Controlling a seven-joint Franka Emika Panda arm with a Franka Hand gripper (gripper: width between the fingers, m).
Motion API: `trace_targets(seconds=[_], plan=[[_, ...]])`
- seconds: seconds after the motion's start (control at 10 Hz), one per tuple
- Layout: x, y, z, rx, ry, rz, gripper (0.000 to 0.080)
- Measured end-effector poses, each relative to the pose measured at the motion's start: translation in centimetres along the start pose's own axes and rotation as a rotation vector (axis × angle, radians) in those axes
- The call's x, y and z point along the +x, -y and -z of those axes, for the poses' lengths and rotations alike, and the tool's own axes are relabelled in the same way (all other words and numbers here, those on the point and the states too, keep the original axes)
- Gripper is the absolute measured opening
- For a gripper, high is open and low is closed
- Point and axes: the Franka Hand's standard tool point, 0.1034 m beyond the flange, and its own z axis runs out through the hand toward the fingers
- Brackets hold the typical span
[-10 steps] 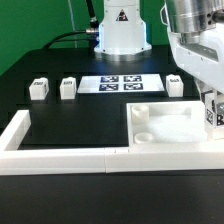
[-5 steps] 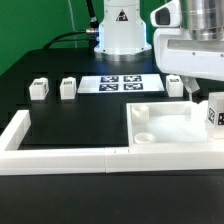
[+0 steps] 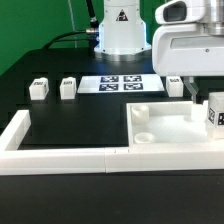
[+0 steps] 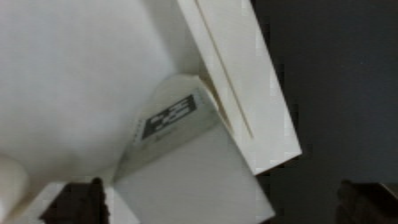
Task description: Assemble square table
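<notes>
The white square tabletop (image 3: pixel 165 125) lies on the black table at the exterior view's right, with raised rim and round sockets (image 3: pixel 141 113). One tagged white leg (image 3: pixel 216 112) stands at its right edge. My gripper (image 3: pixel 197 95) hangs above that leg, open and empty. In the wrist view the leg (image 4: pixel 187 160) with its tag lies beside the tabletop's rim (image 4: pixel 240 90), below my gripper (image 4: pixel 222 205), whose dark fingertips (image 4: pixel 80 200) stand wide apart. Three more legs (image 3: pixel 39 89), (image 3: pixel 68 87), (image 3: pixel 174 85) stand at the back.
The marker board (image 3: pixel 120 84) lies at the back middle, before the robot base (image 3: pixel 120 35). Long white fence bars (image 3: pixel 60 155) run along the front and up the left side.
My gripper has opened above the leg at the tabletop's right edge. The leg has stayed in place.
</notes>
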Motion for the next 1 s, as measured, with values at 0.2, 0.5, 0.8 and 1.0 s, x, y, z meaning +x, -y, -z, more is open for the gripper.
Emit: trace_targets(seconds=[0.2, 0.5, 0.8, 1.0], plan=[[0.0, 0.1, 0.0, 0.001, 0.0, -0.039, 0.0525], [0.2, -0.4, 0.1, -0.003, -0.003, -0.204, 0.0306], [0.3, -0.6, 0.0, -0.005, -0.003, -0.41, 0.0304], [0.3, -1.4, -0.1, 0.02, 0.005, -0.674, 0.0304]])
